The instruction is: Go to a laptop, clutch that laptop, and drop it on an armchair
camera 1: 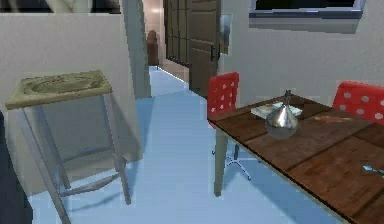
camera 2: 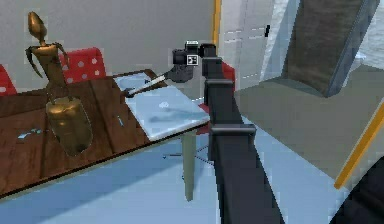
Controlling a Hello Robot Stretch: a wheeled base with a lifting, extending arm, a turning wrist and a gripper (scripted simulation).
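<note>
Judging by the forward view, parked right at the goal: past a tall wooden stool (camera 1: 60,88) at the left and a dark wooden door (camera 1: 195,40) down the hallway, close up against a brown tabletop (camera 1: 320,165) with red dotted chairs (camera 1: 223,95) behind and a silvery pot (camera 1: 285,115) on top. In the arm side view, from the left: a bronze figure (camera 2: 62,110) standing on the tabletop, then a pale flat slab (camera 2: 172,112) lying at the tabletop's right end. By shape and colour, probably the laptop with its lid down, though too plain to call for certain. Just above that slab in the picture, the gripper (camera 2: 138,88), at the far end of the dark arm (camera 2: 235,150). Cannot tell whether over, beside or touching the slab, nor how the fingers are set, nor whether anything is held, because the gripper is so small and far off in the picture. Looks done with the approach; unconfirmed on the grasp; left to do: lift, carry, drop on an armchair. Farther right, a white door (camera 2: 245,35) and a grey stair-like slope (camera 2: 320,40), cut off at the top edge.
</note>
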